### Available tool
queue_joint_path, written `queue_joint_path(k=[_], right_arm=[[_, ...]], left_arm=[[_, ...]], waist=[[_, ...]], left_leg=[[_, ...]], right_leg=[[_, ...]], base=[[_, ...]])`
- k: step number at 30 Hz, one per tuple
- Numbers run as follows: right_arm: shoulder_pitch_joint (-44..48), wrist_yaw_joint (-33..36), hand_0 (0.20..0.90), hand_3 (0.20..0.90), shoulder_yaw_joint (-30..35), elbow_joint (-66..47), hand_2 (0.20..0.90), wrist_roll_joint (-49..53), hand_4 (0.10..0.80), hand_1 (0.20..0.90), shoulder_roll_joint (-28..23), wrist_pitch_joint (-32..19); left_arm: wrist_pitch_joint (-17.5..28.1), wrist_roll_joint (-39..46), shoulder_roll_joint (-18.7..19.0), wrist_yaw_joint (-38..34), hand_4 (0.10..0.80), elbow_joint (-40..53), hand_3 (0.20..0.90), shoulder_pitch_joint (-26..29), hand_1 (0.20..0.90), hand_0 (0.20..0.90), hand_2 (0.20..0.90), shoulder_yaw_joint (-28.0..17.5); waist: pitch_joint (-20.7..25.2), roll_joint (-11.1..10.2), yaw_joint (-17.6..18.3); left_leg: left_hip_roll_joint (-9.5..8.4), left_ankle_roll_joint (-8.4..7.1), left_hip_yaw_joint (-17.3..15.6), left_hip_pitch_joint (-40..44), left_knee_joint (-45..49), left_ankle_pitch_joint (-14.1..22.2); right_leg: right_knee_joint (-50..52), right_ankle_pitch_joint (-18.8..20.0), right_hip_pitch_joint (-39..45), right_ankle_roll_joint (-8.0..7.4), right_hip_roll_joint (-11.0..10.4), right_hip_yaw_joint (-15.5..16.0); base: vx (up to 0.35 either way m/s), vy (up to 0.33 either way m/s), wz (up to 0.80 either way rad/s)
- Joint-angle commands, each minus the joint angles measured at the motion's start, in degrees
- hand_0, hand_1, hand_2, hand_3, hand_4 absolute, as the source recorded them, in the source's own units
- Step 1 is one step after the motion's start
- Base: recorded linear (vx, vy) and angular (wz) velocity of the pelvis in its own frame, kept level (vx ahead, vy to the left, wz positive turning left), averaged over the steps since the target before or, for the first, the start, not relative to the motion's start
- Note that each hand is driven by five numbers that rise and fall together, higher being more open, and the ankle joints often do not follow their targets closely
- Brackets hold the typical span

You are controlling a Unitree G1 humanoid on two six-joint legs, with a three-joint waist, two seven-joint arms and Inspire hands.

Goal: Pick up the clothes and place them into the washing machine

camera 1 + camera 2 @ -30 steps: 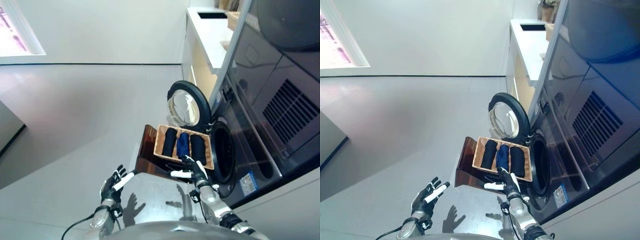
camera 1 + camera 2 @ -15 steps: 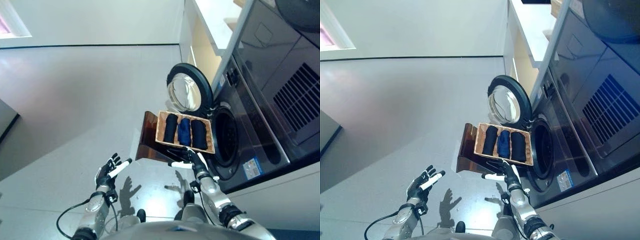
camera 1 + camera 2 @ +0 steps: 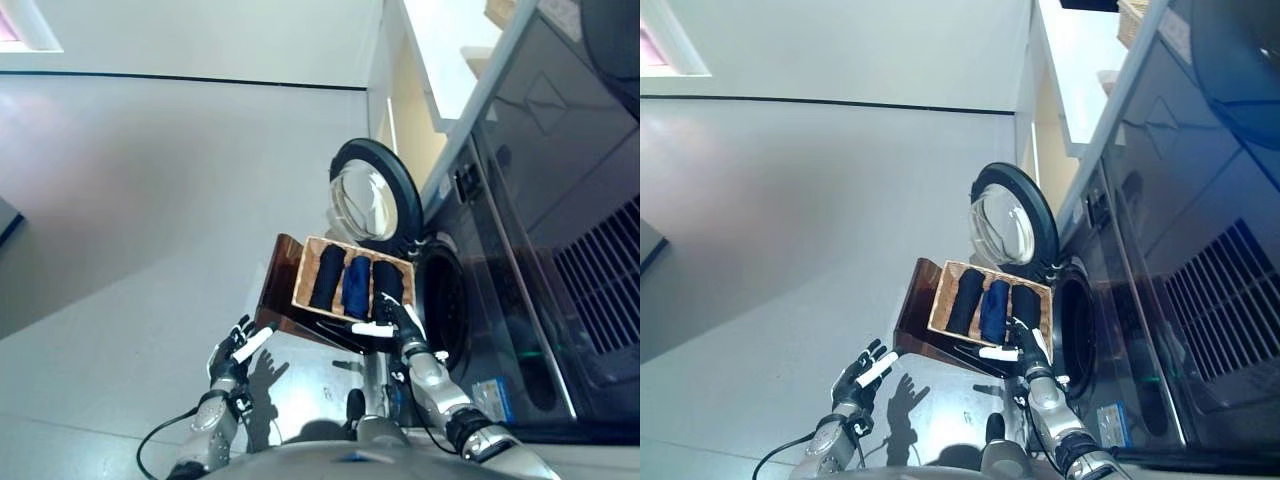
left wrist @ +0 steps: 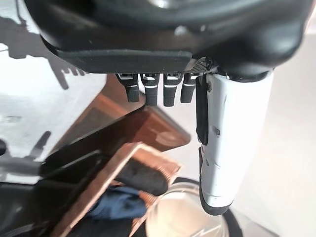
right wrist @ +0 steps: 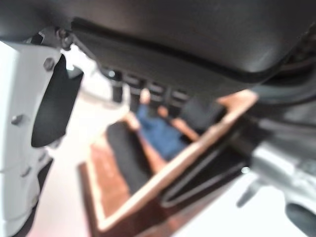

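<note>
Clothes (image 3: 349,285), rolled in a wicker tray (image 3: 303,280), lie beside the washing machine's open door (image 3: 375,200). Right robot hand (image 3: 400,322), fingers straight, touches the tray's 6 o'clock edge; left robot hand (image 3: 232,352) spread, empty over bare floor (image 3: 140,200).

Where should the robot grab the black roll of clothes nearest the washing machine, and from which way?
Probably around the near end of the black roll, coming down from above. It lies crosswise in the wicker tray, close beside the blue roll, so only its top and ends are free. The right hand hovers open at that end; its fingers could curl round it there.
</note>
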State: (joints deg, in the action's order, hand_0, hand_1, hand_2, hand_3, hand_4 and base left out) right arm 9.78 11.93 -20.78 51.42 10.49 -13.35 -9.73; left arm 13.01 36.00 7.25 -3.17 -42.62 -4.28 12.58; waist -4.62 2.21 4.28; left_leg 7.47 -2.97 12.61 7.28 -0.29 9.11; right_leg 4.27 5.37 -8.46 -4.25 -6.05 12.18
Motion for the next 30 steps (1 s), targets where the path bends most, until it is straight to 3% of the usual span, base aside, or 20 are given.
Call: queue_joint_path(k=[1,4,5,7,8,9,10,12,14,15,17,19,20,21,26,29,30], right_arm=[[7.7,2.4,0.900,0.900,0.1,-1.5,0.900,1.5,0.800,0.900,1.4,-4.3],[7.5,2.4,0.900,0.900,0.1,-1.6,0.900,1.8,0.800,0.900,1.6,-4.4],[7.7,1.9,0.900,0.900,-0.5,-2.6,0.900,1.1,0.800,0.900,2.0,-4.2],[7.5,1.3,0.900,0.900,-1.3,-3.3,0.900,0.5,0.800,0.900,1.6,-4.1],[7.5,1.1,0.900,0.900,-2.0,-3.6,0.900,0.1,0.800,0.900,1.6,-4.1],[7.5,1.2,0.900,0.900,-2.5,-3.7,0.900,-0.2,0.800,0.900,1.5,-4.1],[7.5,1.4,0.900,0.900,-2.3,-3.7,0.900,0.2,0.800,0.900,1.7,-4.3],[7.9,1.7,0.900,0.900,-2.3,-3.1,0.900,0.4,0.800,0.900,1.4,-4.6],[8.3,2.2,0.900,0.900,-2.3,-2.8,0.900,0.2,0.800,0.900,1.2,-4.5],[8.9,2.8,0.900,0.900,-2.1,-2.5,0.900,1.2,0.800,0.900,1.3,-4.7],[9.0,3.0,0.900,0.900,-2.0,-2.7,0.900,1.5,0.800,0.900,1.3,-4.8],[9.5,3.8,0.900,0.900,-2.0,-2.5,0.900,1.5,0.800,0.900,1.2,-5.1],[9.5,3.8,0.900,0.900,-2.0,-2.4,0.900,1.5,0.800,0.900,1.1,-5.1],[9.8,4.1,0.900,0.900,-1.6,-1.4,0.900,1.9,0.800,0.900,1.2,-5.1],[10.0,4.4,0.900,0.900,-1.2,-1.1,0.900,1.1,0.800,0.900,0.5,-4.8],[10.8,4.8,0.900,0.900,-0.5,-0.2,0.900,1.3,0.800,0.900,0.5,-4.7],[11.3,5.0,0.900,0.900,-0.5,0.4,0.900,1.3,0.800,0.900,0.6,-4.5]], left_arm=[[4.6,0.5,1.3,-0.3,0.800,3.5,0.900,3.9,0.900,0.900,0.900,2.3],[4.5,0.4,1.2,-0.8,0.800,4.1,0.900,3.1,0.900,0.900,0.900,2.2],[4.7,0.8,2.1,-0.9,0.800,6.1,0.900,2.2,0.900,0.900,0.900,0.7],[4.6,0.6,2.3,-0.6,0.800,6.5,0.900,1.6,0.900,0.900,0.900,0.1],[4.5,0.5,2.5,-0.8,0.800,6.1,0.900,1.5,0.900,0.900,0.900,-0.3],[4.5,1.0,2.4,-1.2,0.800,5.8,0.900,2.0,0.900,0.900,0.900,-0.7],[4.6,1.1,2.7,-1.2,0.800,5.7,0.900,2.4,0.900,0.900,0.900,-0.8],[4.6,1.6,2.5,-1.3,0.800,5.5,0.900,3.0,0.900,0.900,0.900,-0.7],[4.5,1.9,2.2,-1.5,0.800,5.3,0.900,3.3,0.900,0.900,0.900,-0.5],[4.5,1.9,1.7,-2.1,0.800,4.2,0.900,3.9,0.900,0.900,0.900,-0.3],[4.5,1.9,1.5,-2.3,0.800,4.0,0.900,4.1,0.900,0.900,0.900,-0.3],[4.8,1.9,1.4,-3.0,0.800,3.6,0.900,4.4,0.900,0.900,0.900,0.2],[4.8,1.9,1.3,-3.0,0.800,3.6,0.900,4.4,0.900,0.900,0.900,0.2],[4.9,2.0,1.2,-3.3,0.800,2.7,0.900,4.9,0.900,0.900,0.900,0.5],[4.9,1.5,0.8,-3.4,0.800,2.0,0.900,5.6,0.900,0.900,0.900,0.6],[5.3,1.7,0.7,-3.6,0.800,1.1,0.900,7.1,0.900,0.900,0.900,1.2],[5.4,1.7,0.6,-3.8,0.800,0.6,0.900,7.6,0.900,0.900,0.900,1.5]], waist=[[1.3,-2.0,-0.5],[1.1,-1.4,-1.3],[0.7,-1.6,-2.5],[1.0,-2.0,-2.5],[1.1,-2.5,-2.6],[-0.2,-3.9,-3.5],[-1.5,-5.3,-4.1],[-3.8,-7.1,-5.8],[-4.6,-7.3,-6.4],[-5.3,-8.0,-7.4],[-5.9,-7.6,-8.2],[-6.5,-6.6,-8.9],[-6.8,-6.6,-9.1],[-6.6,-5.5,-9.5],[-6.1,-2.8,-10.4],[-5.1,-1.5,-9.9],[-4.9,-1.3,-9.9]], left_leg=[[-0.99,-1.52,-2.8,8.6,0.5,-4.0],[-1.24,-2.12,-3.5,7.9,2.9,-7.9],[-1.28,-3.02,-4.8,7.5,5.0,-11.4],[-0.80,-3.37,-6.1,7.2,6.9,-11.8],[-0.58,-3.63,-6.8,6.6,10.1,-13.3],[-0.88,-3.95,-6.7,-0.5,23.2,-18.1],[-2.30,-3.50,-5.7,-4.4,29.7,-19.9],[-4.83,-2.62,-5.3,-10.6,40.4,-20.7],[-4.84,-1.95,-6.5,-12.8,41.9,-19.7],[-4.49,-1.01,-7.9,-18.3,39.0,-18.1],[-3.46,-0.77,-8.1,-19.5,37.5,-16.8],[-0.47,-1.40,-8.7,-21.5,26.0,-17.4],[-0.40,-1.43,-8.9,-21.0,25.8,-17.2],[1.24,-2.28,-9.7,-21.8,17.0,-18.6],[0.71,-4.31,-10.5,-21.8,3.4,-22.9],[0.04,-3.85,-14.3,-19.7,1.0,-22.5],[-0.32,-3.67,-14.2,-19.3,0.4,-22.5]], right_leg=[[1.6,5.5,-7.9,-4.35,-2.0,-0.6],[1.9,5.0,-7.5,-3.81,-1.3,-0.2],[1.9,4.9,-7.5,-3.35,-1.2,4.1],[1.8,3.8,-6.9,-2.75,-0.8,4.4],[2.2,2.5,-6.0,-1.84,0.4,3.7],[2.0,0.5,-2.8,0.05,1.5,1.7],[1.6,0.1,-1.2,0.79,1.2,0.8],[1.1,-0.6,1.0,1.94,0.9,-0.3],[0.8,-0.9,1.9,2.00,0.9,-0.4],[0.3,-1.7,3.7,1.81,0.7,-1.8],[0.2,-2.2,4.5,1.77,1.5,-2.6],[0.2,-3.7,6.2,1.23,2.0,-4.2],[0.2,-3.8,6.5,1.24,2.0,-4.4],[-0.1,-4.9,7.7,0.76,2.5,-5.0],[-1.9,-6.9,12.1,-0.19,3.1,-7.2],[-2.8,-8.0,14.0,-0.85,2.3,-7.4],[-3.0,-8.2,14.2,-1.18,1.7,-7.5]], base=[[0.067,-0.081,0.28],[0.047,-0.054,0.04],[0.007,-0.038,-0.18],[0.057,-0.108,-0.60],[0.178,-0.283,-0.70],[0.158,-0.325,-0.33],[0.106,-0.358,-0.18],[0.038,-0.234,-0.14],[0.084,-0.094,-0.51],[0.143,-0.033,-0.27],[0.158,0.007,0.21],[0.183,0.079,-0.11],[0.204,0.124,-0.14],[0.150,0.082,-0.07],[0.244,0.143,-0.27],[0.178,0.167,-0.56],[0.163,0.189,-0.52]])
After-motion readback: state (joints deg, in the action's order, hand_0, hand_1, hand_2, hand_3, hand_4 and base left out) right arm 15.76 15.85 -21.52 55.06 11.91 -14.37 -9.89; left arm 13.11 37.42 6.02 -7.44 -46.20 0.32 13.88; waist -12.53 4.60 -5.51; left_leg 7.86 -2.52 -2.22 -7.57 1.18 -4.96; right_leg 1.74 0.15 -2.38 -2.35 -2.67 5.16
